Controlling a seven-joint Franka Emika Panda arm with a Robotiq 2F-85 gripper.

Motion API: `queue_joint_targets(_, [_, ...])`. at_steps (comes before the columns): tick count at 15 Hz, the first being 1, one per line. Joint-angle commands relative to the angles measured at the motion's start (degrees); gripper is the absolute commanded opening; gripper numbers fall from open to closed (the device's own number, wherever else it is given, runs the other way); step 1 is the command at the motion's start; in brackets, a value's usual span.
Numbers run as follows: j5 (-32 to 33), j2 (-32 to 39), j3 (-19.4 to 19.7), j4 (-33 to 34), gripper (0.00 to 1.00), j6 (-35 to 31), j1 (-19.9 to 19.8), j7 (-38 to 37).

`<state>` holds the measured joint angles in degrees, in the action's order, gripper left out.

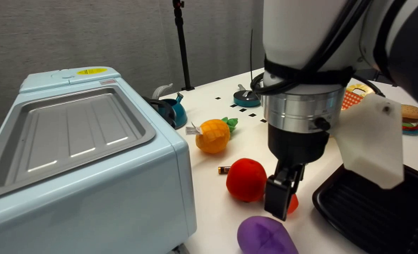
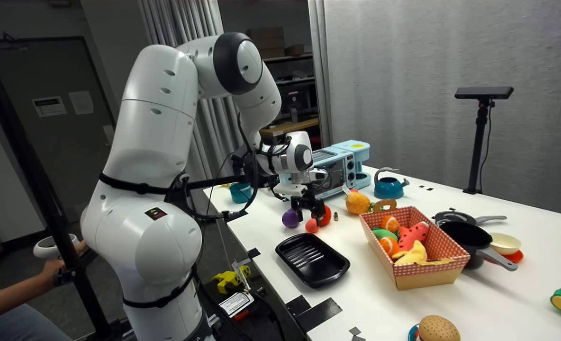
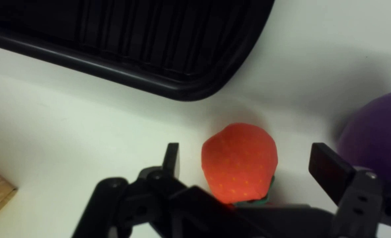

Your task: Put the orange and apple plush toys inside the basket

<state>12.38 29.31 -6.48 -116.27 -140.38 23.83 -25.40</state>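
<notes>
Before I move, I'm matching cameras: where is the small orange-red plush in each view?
In an exterior view: orange-red plush, lower right, partly hidden.
In an exterior view: orange-red plush, below center, slightly right.
Wrist view: orange-red plush, below center, slightly right, between open fingers.
Shared landmark: purple plush, in all three.

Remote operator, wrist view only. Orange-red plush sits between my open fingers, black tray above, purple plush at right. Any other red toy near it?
Observer: Yes. A bigger red plush is right beside the orange-red one, on the side away from the black tray. Can't tell if they touch.
Operator: Is the basket loaded at all?
Observer: Yes, several soft toys are in it.
Operator: Anything loose near that red plush?
Observer: A battery lies close by, roughly on the opposite side from the orange-red one.
</notes>
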Motion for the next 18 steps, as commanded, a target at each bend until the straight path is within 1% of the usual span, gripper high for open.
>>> queue_joint_targets(1, [1.1,3.1,1.7,2.8,1.00,-0.8,1.9,-1.8])
queue_joint_targets(3, [0.7,4.0,1.8,3.7,1.00,-0.6,2.1,-1.5])
queue_joint_targets(4, [0.6,4.4,1.8,4.1,0.96,-0.6,2.3,-1.5])
queue_joint_targets(5, [0.5,4.7,1.8,4.4,0.85,-0.6,2.3,-1.4])
queue_joint_targets(6, [0.3,5.0,1.8,4.7,0.71,-0.6,2.4,-1.4])
queue_joint_targets(7, [0.2,5.1,1.7,4.8,0.69,-0.5,2.4,-1.4])
queue_joint_targets(10, [0.1,4.9,1.9,4.5,0.46,-0.5,2.6,-1.8])
queue_joint_targets(11, [0.0,4.7,2.0,4.2,0.37,-0.4,2.6,-2.0])
queue_joint_targets(13, [-0.1,4.0,2.0,3.6,0.22,-0.1,2.5,-2.3])
queue_joint_targets(15, [-0.4,3.0,2.0,3.0,0.09,0.4,2.3,-2.8])
queue_joint_targets(16, [-0.7,2.3,1.9,2.5,0.04,0.7,2.1,-3.0])
queue_joint_targets(17, [-1.1,1.4,1.7,2.0,0.03,1.1,1.9,-3.0])
queue_joint_targets(18, [-1.2,0.7,1.7,1.6,0.05,1.6,1.7,-3.0])
